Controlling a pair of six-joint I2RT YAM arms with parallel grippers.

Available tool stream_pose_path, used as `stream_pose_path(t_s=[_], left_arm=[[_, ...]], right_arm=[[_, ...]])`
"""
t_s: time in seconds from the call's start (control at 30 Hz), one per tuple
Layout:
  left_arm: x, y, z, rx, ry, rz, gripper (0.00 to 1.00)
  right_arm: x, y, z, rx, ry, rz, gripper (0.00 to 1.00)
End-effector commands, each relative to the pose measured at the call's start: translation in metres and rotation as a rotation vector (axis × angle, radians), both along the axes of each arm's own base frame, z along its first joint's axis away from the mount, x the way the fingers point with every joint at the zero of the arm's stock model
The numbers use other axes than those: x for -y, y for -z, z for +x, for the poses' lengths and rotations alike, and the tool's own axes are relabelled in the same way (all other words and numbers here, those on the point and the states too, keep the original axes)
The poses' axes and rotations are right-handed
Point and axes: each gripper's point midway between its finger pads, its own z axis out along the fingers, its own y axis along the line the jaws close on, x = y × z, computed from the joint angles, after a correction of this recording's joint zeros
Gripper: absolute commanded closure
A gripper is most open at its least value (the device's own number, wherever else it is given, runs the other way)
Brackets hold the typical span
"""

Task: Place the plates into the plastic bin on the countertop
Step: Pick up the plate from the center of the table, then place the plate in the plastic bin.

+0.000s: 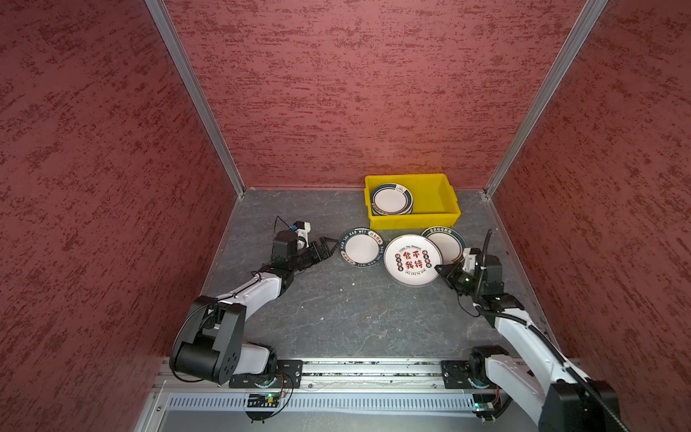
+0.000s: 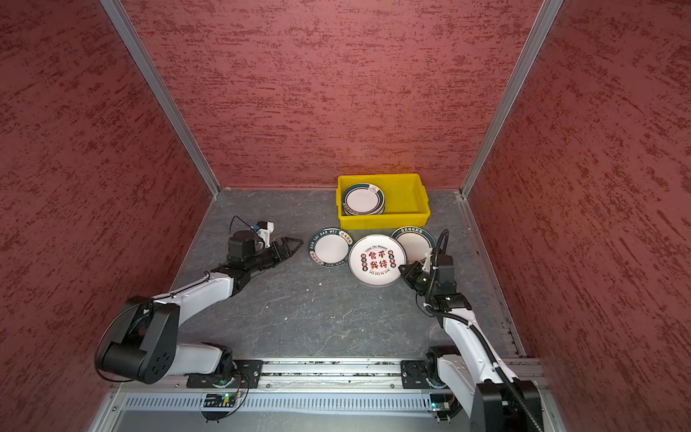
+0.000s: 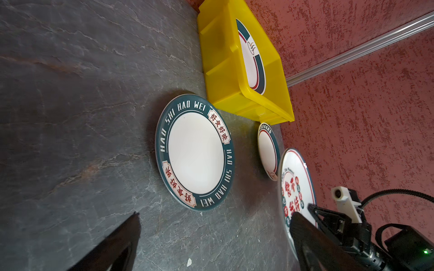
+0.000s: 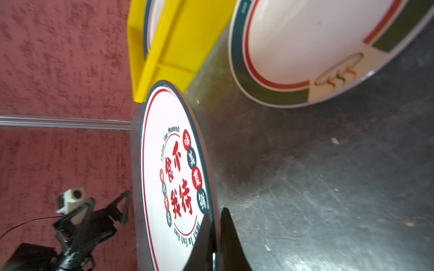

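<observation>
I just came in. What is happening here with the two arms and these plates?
The robot is putting plates into the yellow bin. The right gripper is shut on the rim of the red-character plate, which seems lifted off the countertop. The left gripper is open beside the HAO SHI HAO WEI plate, not touching it. A stack of plates lies in the bin, and a third plate waits in front of it.

Both arms wear white link shells with black joint housings — the left arm (image 1: 258, 286) carries thin black wire (image 1: 275, 224), the right arm (image 1: 518, 336) a ribbed black conduit (image 1: 485, 245).
</observation>
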Motion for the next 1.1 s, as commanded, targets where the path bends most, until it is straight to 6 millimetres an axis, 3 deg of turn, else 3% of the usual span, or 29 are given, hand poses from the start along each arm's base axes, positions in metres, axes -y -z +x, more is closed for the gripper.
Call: stream_pose_path(t_s=[0.0, 0.1, 0.27, 0.53, 0.73, 1.07], left_arm=[[0.005, -0.010, -0.001, 0.064, 0.041, -0.028, 0.01], [0.002, -0.010, -0.003, 0.079, 0.030, -0.019, 0.01], [-0.021, -0.002, -0.008, 0.091, -0.077, 0.087, 0.00], [-0.034, -0.018, -0.016, 0.144, -0.136, 0.114, 0.00], [-0.044, -0.022, -0.019, 0.165, -0.190, 0.125, 0.01], [-0.046, -0.028, -0.021, 0.189, -0.203, 0.125, 0.01]], right_arm=[[0.000, -0.049, 0.019, 0.108, 0.007, 0.019, 1.00], [0.003, -0.067, 0.039, 0.143, 0.013, -0.012, 1.00], [0.017, -0.090, 0.077, 0.176, 0.065, -0.128, 1.00], [0.029, -0.106, 0.150, 0.213, 0.128, -0.213, 1.00], [0.037, -0.093, 0.197, 0.186, 0.174, -0.282, 1.00], [0.030, -0.078, 0.258, 0.171, 0.159, -0.374, 1.00]])
